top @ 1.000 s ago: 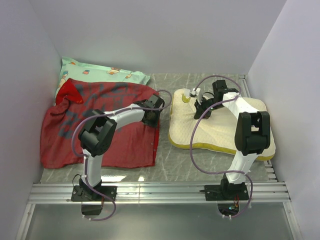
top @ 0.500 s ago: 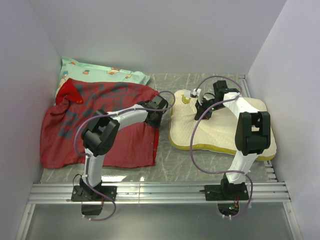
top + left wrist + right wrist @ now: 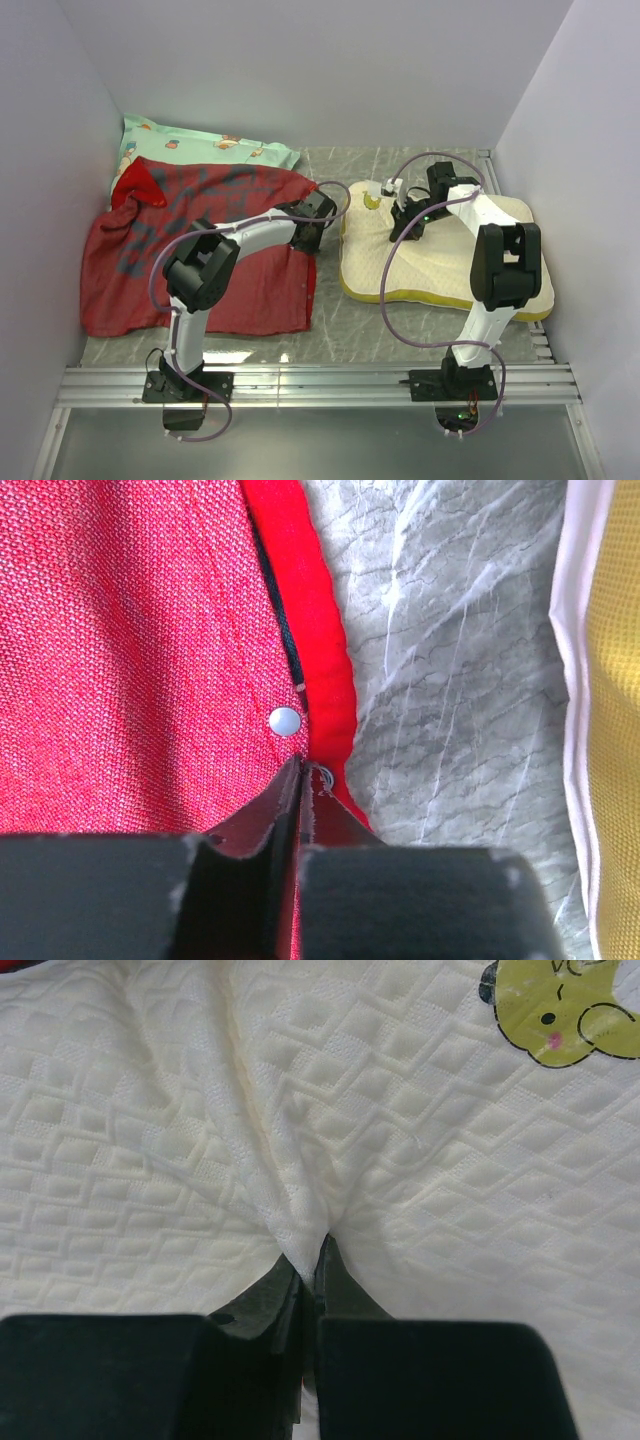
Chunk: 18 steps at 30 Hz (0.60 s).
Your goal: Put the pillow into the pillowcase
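The red pillowcase (image 3: 200,265) lies flat at the left, and its hem with a metal snap (image 3: 285,720) faces the pillow. My left gripper (image 3: 306,240) is at that right-hand hem, shut on the pillowcase (image 3: 130,630), with red fabric pinched between its jaws (image 3: 303,772). The cream-white quilted pillow (image 3: 440,265) with its yellow edge band lies at the right. My right gripper (image 3: 406,224) is on the pillow's top face near the far left corner. It is shut on a pinched fold of the pillow (image 3: 400,1120), the cloth gathered at the jaw tips (image 3: 318,1248).
A mint-green printed pillow (image 3: 190,145) lies partly under the pillowcase at the far left. White walls close in the table on three sides. A metal rail (image 3: 320,380) runs along the near edge. A strip of grey marbled table (image 3: 450,680) separates pillowcase and pillow.
My left gripper has shifted slightly right along the pillowcase hem and closed on it. The right gripper keeps its pinch on the pillow, hardly moved.
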Each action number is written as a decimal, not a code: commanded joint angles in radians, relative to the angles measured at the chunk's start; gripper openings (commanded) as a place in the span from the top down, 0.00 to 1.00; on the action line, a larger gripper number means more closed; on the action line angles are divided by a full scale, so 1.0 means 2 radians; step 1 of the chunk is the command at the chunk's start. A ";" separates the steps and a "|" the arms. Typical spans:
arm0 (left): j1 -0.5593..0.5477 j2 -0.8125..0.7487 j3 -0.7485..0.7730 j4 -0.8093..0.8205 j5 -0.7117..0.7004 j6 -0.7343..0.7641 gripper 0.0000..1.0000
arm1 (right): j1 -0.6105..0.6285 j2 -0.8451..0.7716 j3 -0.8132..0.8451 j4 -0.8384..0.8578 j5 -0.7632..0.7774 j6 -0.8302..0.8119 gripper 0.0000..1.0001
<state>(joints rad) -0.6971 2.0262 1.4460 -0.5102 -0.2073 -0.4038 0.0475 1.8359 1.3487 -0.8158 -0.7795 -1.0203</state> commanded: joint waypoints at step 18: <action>0.003 -0.047 -0.017 0.003 0.050 0.020 0.96 | -0.005 -0.011 0.012 -0.051 -0.012 -0.010 1.00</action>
<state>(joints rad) -0.6945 1.9518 1.3968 -0.5011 -0.1413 -0.3790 0.0467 1.8359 1.3495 -0.8520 -0.7845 -1.0416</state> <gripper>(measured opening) 0.036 0.039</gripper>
